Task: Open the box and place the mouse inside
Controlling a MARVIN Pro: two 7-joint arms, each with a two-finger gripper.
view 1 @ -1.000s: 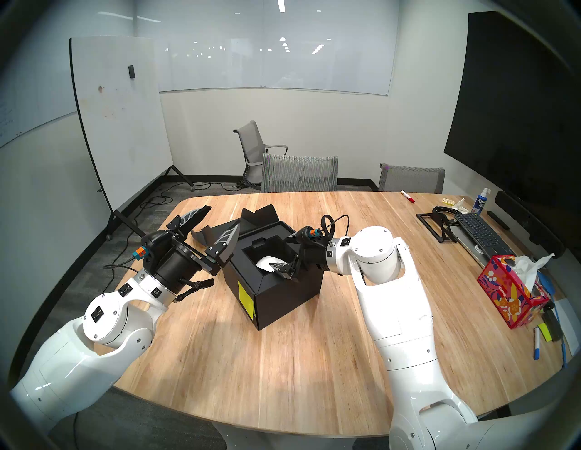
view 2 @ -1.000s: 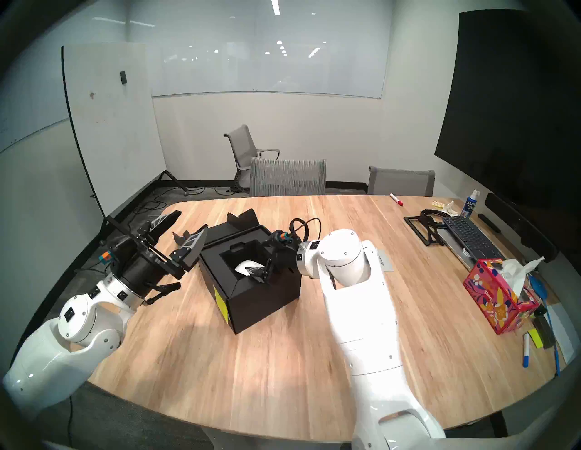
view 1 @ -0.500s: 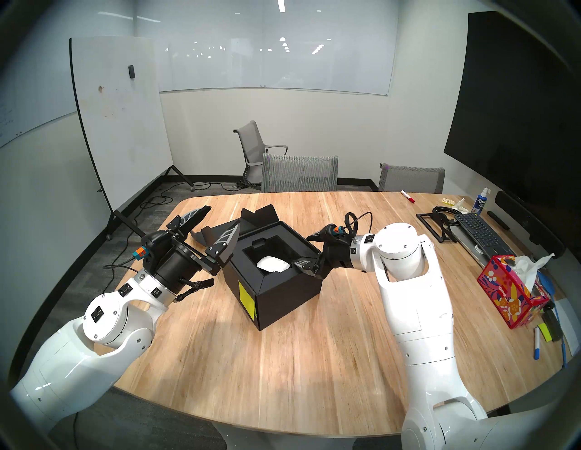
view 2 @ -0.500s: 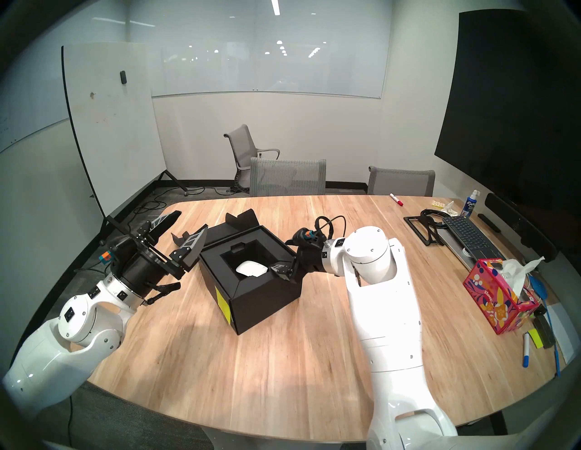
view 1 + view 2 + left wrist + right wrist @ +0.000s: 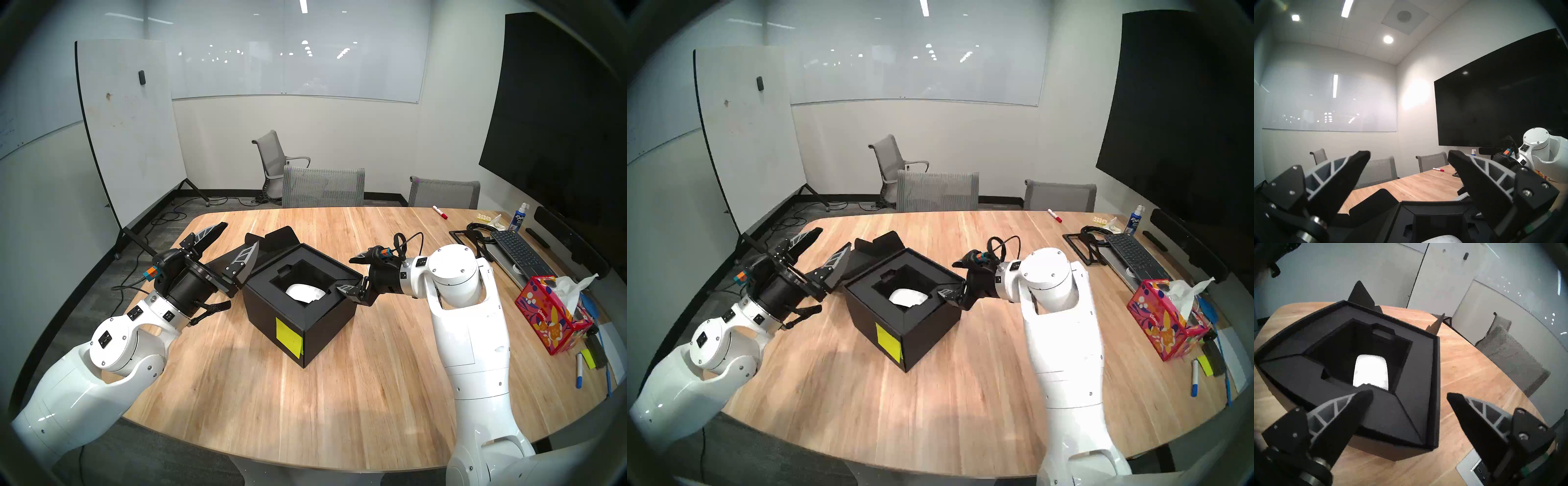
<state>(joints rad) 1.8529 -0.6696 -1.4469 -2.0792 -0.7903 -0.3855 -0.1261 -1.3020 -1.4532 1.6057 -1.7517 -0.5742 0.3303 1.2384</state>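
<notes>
From the left head camera I saw the box (image 5: 298, 305) at the centre of the frame on the table (image 5: 339, 390), lid flaps thrown back toward the upper left, with the mouse (image 5: 304, 292) lying in its inner well. My right tool (image 5: 353, 275) sat just right of the box's right corner, fingers spread and empty. The left tool (image 5: 230, 246) hung at the box's upper left, also spread wide, holding nothing.

The right head camera showed the same layout: mouse in the well, right tool at the box's right edge.

In the left wrist view the fingers (image 5: 1474, 178) stood apart, the box rim and a sliver of white mouse at the bottom edge.

In the right wrist view the mouse (image 5: 1371, 370) lay above and between my spread fingers (image 5: 1349, 409), its long axis running up the frame, the lower-left finger over the box's insert. I judged the placement done; the right arm was nearer, and only needed to clear the rim.
</notes>
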